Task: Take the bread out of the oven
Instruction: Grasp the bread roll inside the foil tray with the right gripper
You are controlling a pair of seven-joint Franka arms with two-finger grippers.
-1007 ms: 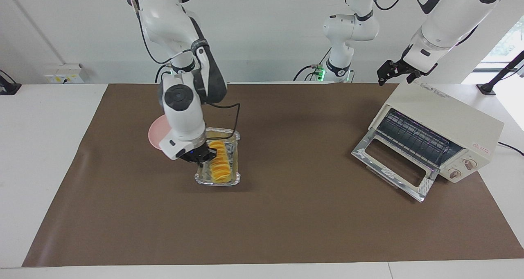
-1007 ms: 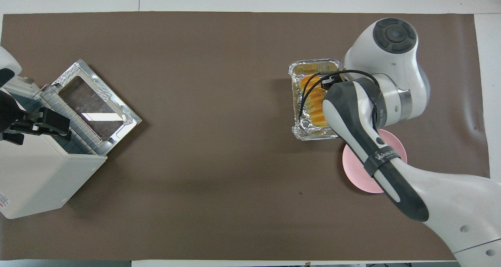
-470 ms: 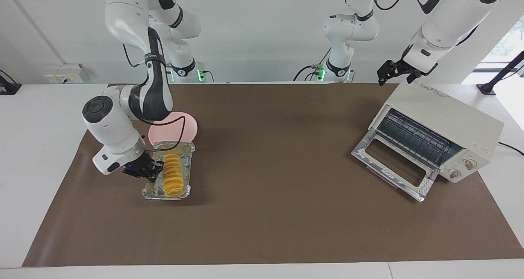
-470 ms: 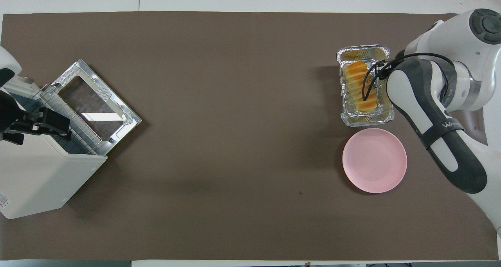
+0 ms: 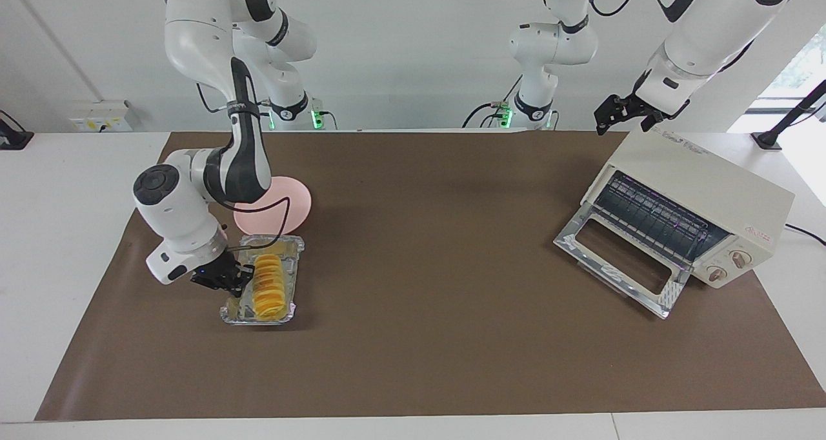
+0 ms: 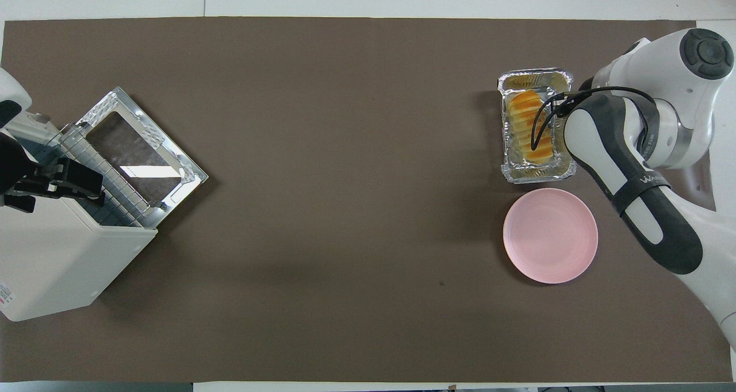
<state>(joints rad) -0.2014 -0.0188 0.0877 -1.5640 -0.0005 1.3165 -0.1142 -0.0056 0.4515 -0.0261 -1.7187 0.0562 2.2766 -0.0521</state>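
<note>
The bread (image 5: 268,285) (image 6: 526,127), a ridged golden loaf, lies in a silver foil tray (image 5: 293,259) (image 6: 532,80) low over the brown mat, toward the right arm's end of the table. My right gripper (image 5: 233,279) is shut on the tray's long rim; in the overhead view the arm hides it. The cream oven (image 5: 703,182) (image 6: 52,254) stands toward the left arm's end with its glass door (image 5: 619,259) (image 6: 138,145) dropped open and its wire rack bare. My left gripper (image 5: 619,114) (image 6: 86,182) hangs open over the oven's top, holding nothing.
A round pink plate (image 5: 284,201) (image 6: 550,235) lies on the mat beside the tray, nearer to the robots. The brown mat (image 5: 439,246) stretches between the tray and the oven.
My right arm has swung the tray with the bread toward its own end of the table, then settled with a small shift. The left arm has not moved.
</note>
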